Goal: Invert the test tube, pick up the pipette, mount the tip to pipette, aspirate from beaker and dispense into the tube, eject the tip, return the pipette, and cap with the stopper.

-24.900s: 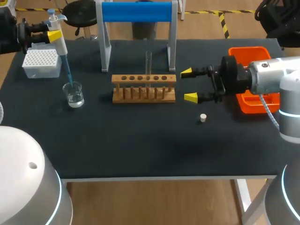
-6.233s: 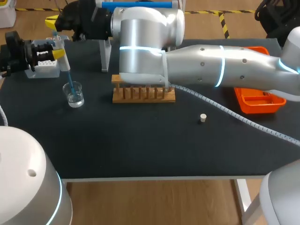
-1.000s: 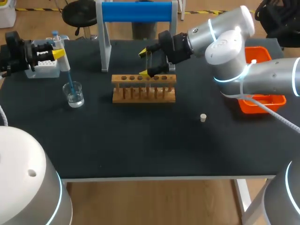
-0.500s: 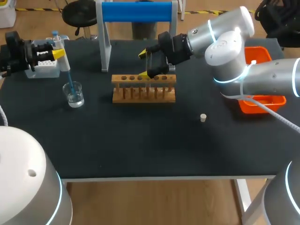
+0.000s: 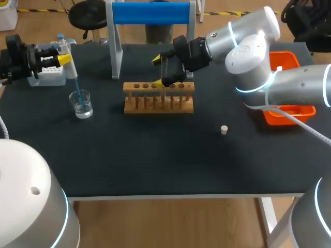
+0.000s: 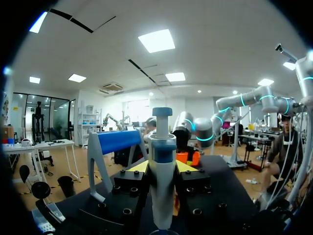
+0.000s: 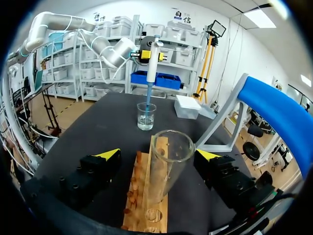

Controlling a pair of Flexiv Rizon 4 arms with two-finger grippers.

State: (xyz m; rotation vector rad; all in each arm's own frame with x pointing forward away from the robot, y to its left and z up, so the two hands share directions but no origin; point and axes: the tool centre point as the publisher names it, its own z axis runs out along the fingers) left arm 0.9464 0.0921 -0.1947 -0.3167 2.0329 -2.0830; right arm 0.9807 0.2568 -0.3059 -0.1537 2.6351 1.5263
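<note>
My left gripper is shut on the white pipette, held upright at the table's far left. Its blue tip dips into the glass beaker. In the left wrist view the pipette stands gripped between the fingers. My right gripper is open around the clear test tube, which stands mouth up in the wooden rack. There is a gap on both sides between the tube and the yellow fingertips. A small white stopper lies on the mat to the right of the rack.
A white tip box sits behind the beaker at the far left. The blue-topped stand rises behind the rack. An orange tray lies at the right edge, under my right arm.
My right gripper has moved far left and down around the test tube. The left arm and the pipette have moved down.
</note>
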